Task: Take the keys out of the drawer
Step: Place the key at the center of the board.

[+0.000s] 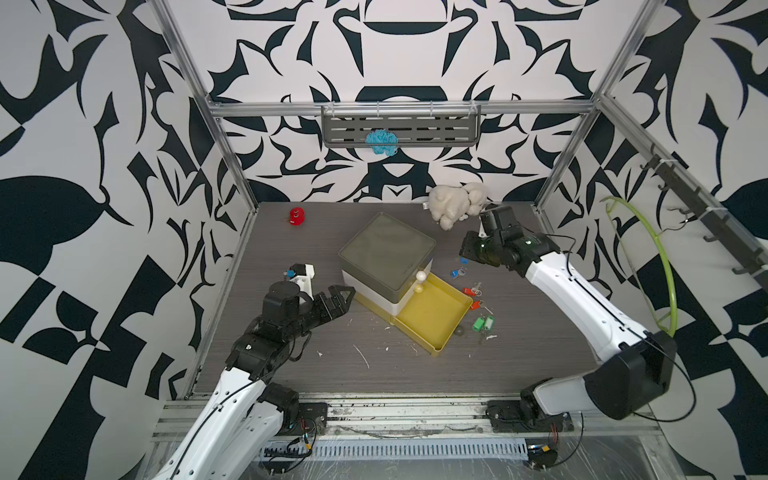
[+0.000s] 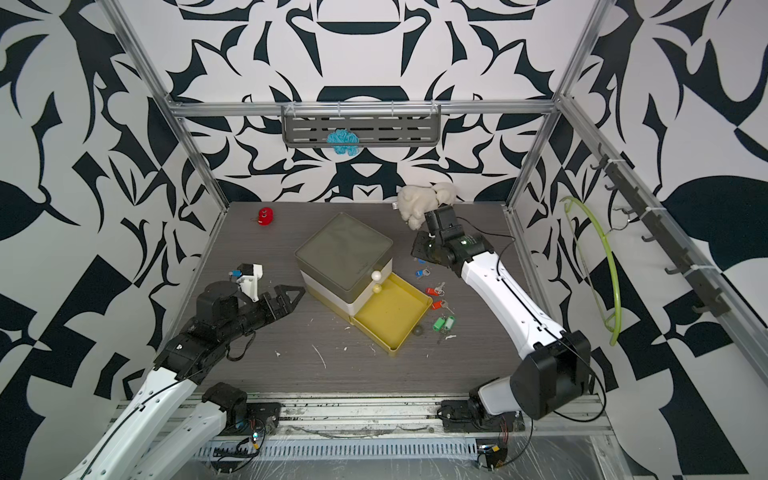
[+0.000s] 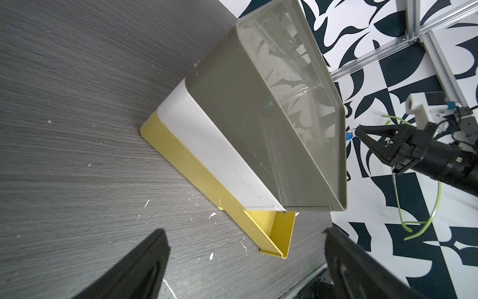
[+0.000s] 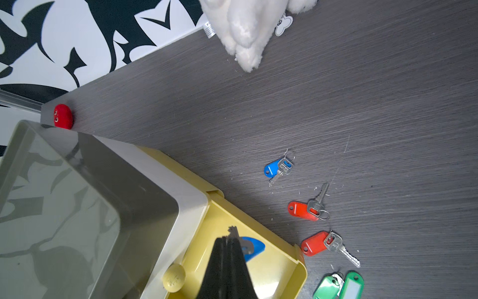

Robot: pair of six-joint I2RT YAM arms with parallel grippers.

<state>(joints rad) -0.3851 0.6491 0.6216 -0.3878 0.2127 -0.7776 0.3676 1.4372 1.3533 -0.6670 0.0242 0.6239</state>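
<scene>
Six coloured tags in play! Five of the keys [image 4: 304,211] lie on the table [image 4: 388,116] just outside the open yellow drawer [image 4: 274,261], strung along its right wall. There's one blue-tagged key [image 4: 278,168] farthest back, then two red-tagged keys [image 4: 315,243] beside the wall, and a green-tagged pair [image 4: 338,284] off the drawer's front corner.

The sixth key [image 4: 254,247], also blue-tagged, is pinched between the closed fingers of the right gripper [image 4: 227,242], up off the table. In both top views it shows behind that row, to the right of the drawer's cabinet [image 1: 386,249].

Over on the far side of the cabinet from the drawer's right wall, the left gripper [image 1: 340,298] hangs with its fingers [image 3: 144,266] spread wide. It grips nothing and stands apart from the cabinet wall.

Reading matter is thin (I did squint). The metal key heads carry a stamped mark too small to make out. One green tag has a white label window, too blurred to read. The paper tag on the white plush toy [image 4: 245,31], well behind the drawer, has dark print I cannot read.
</scene>
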